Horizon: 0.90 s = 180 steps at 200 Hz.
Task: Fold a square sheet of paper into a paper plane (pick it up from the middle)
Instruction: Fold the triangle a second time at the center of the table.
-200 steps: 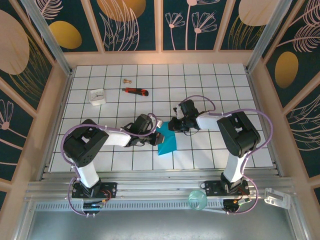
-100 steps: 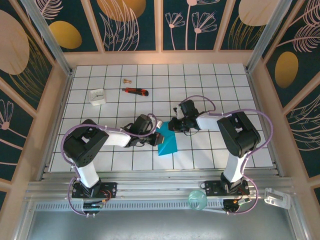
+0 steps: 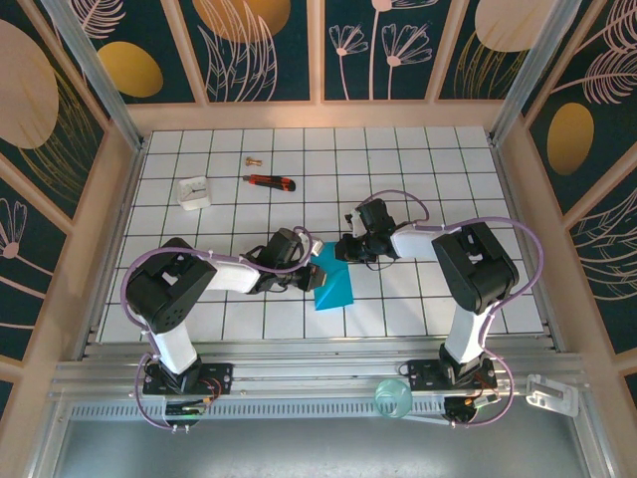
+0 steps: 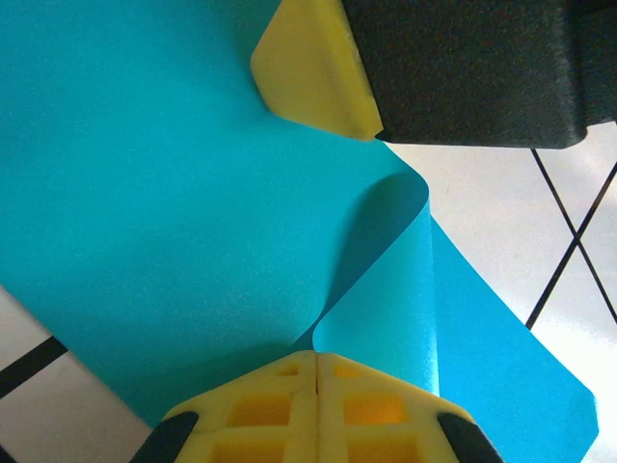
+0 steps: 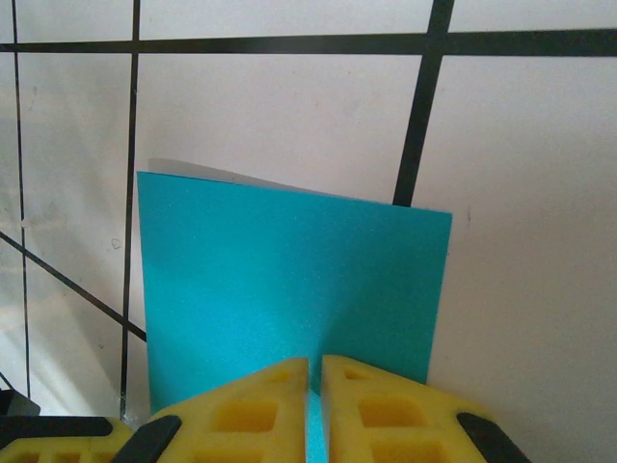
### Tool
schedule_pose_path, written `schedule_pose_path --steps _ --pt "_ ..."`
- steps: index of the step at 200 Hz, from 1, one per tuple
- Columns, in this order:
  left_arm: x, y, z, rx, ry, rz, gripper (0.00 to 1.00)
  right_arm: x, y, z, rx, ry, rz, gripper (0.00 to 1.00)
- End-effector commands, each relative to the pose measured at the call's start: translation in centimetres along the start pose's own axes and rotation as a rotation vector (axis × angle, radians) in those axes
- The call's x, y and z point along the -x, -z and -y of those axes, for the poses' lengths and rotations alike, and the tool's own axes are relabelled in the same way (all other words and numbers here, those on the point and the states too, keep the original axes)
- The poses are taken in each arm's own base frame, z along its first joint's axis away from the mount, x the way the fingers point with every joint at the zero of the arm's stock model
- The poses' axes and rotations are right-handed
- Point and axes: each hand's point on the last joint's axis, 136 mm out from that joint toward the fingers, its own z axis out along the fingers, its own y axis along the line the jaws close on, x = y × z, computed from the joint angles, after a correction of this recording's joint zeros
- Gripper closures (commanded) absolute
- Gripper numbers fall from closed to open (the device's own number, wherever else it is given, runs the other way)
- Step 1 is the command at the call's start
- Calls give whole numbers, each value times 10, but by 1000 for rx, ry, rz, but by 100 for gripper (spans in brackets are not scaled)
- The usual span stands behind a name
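The square sheet of paper (image 3: 332, 286) is a folded teal shape lying on the tiled table near the middle. My left gripper (image 3: 308, 270) reaches it from the left and my right gripper (image 3: 341, 249) from the upper right. In the left wrist view the paper (image 4: 174, 193) curls up into a loose fold that starts right at the tips of my left gripper (image 4: 316, 359), which is shut on it. The right gripper's yellow finger (image 4: 308, 72) presses the sheet at the top. In the right wrist view my right gripper (image 5: 314, 365) is slightly open at the near edge of the paper (image 5: 289, 280). A paper plane is out of view.
A white square block (image 3: 194, 191), a red-and-black utility knife (image 3: 270, 181) and a small copper piece (image 3: 251, 159) lie at the back left. A pale green roll (image 3: 394, 398) sits on the front rail. Wooden walls close in the table.
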Motion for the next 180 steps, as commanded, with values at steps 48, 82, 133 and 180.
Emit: schedule_pose_path --steps 48,82,133,180 --pt "-17 1 -16 61 12 -46 100 -27 -7 21 -76 -26 -77 87" --pt "-20 2 -19 76 11 -53 100 -25 -6 20 -75 -24 -72 87" --pt "-19 4 -17 71 9 -52 100 -27 -5 21 -79 -27 -75 87" --pt "-22 3 -19 77 10 -61 100 -26 -5 21 -78 -26 -71 87"
